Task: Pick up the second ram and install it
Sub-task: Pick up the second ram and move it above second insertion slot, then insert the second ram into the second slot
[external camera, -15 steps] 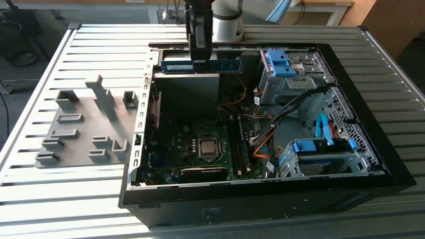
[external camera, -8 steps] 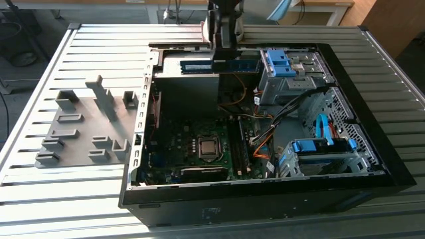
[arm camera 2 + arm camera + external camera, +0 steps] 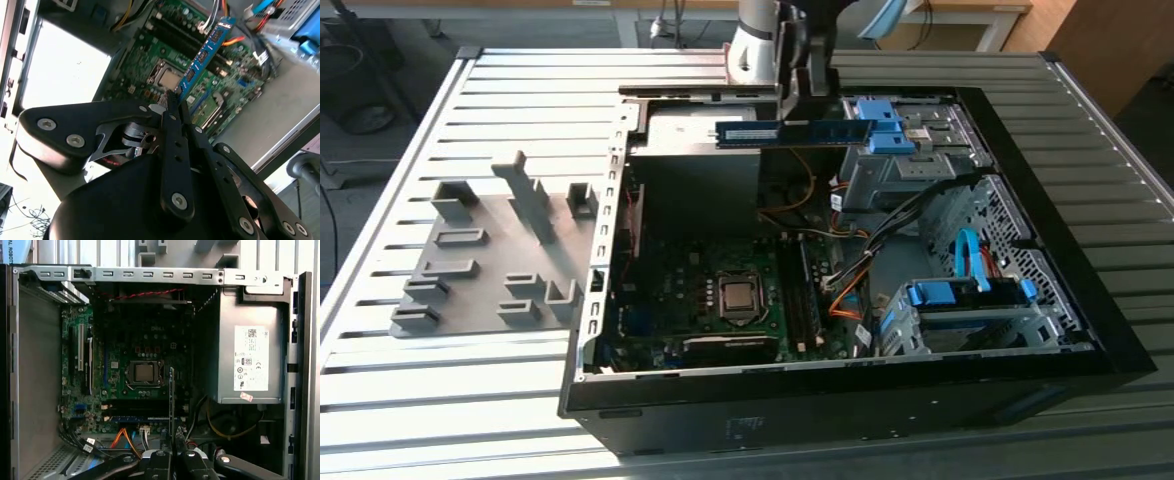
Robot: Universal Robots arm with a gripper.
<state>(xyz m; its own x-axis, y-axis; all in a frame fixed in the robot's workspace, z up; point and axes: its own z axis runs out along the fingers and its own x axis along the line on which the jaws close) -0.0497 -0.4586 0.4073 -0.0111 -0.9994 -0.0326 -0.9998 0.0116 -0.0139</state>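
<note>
Gripping second ram (image 3: 767,133), hand (image 3: 803,115) over PC case (image 3: 854,405)

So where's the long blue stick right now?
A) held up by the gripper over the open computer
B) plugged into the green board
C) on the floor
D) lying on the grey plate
A: the gripper is shut on the stick, holding it in the air above the open computer, not plugged into the green board.
</note>
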